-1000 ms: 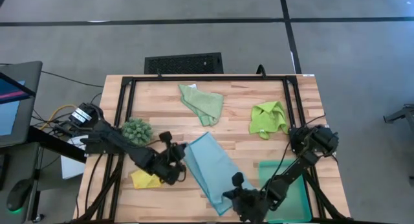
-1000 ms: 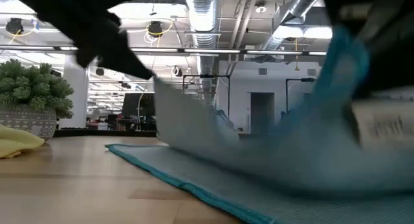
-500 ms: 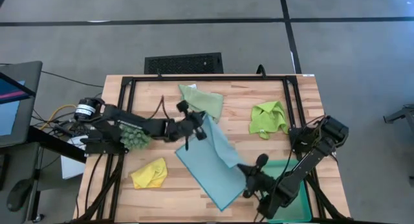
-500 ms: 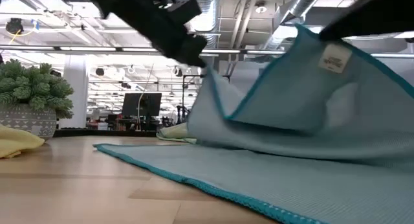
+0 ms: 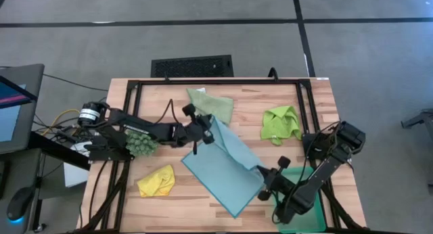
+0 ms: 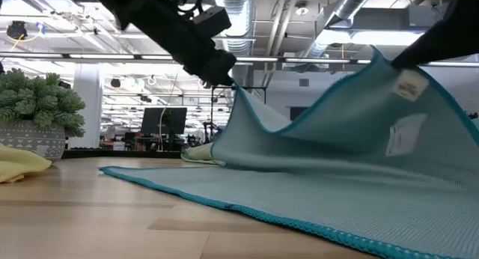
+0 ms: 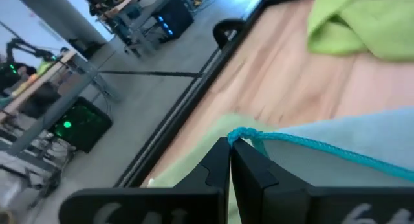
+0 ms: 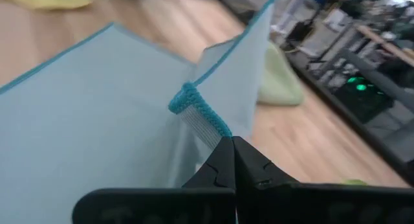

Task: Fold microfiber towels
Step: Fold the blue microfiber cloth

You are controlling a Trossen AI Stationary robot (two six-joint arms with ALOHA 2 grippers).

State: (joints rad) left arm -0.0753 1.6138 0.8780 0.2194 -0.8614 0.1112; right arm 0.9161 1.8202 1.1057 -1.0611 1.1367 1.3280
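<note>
Moved: your right tool (image 5: 268, 174) has carried its corner of the light blue towel (image 5: 220, 176) further toward the teal tray (image 5: 312, 203) than half a second ago; the left tool (image 5: 208, 128) has stayed almost where it was.
Left tool: you have it pinched shut on a teal-edged corner of the light blue towel (image 7: 336, 162), lifted off the desk (image 5: 176, 200); its fingers (image 7: 246, 169) meet on the hem.
Right tool: clamped tight on the other raised corner (image 8: 194, 111), just beside the tray's near rim.
Light blue towel: it hangs in a sagging span between your two tools (image 6: 322, 150), the rest lying flat on the desk below them.
Pale sage green towel: (image 5: 211, 103) crumpled just beyond the left tool.
Lime green towel: (image 5: 281, 124) bunched well beyond the right tool.
Yellow towel: (image 5: 156, 181) crumpled on the desk, well short of the left tool.
Spiky green clump: (image 5: 141, 141) beside the left arm, behind its tool.
</note>
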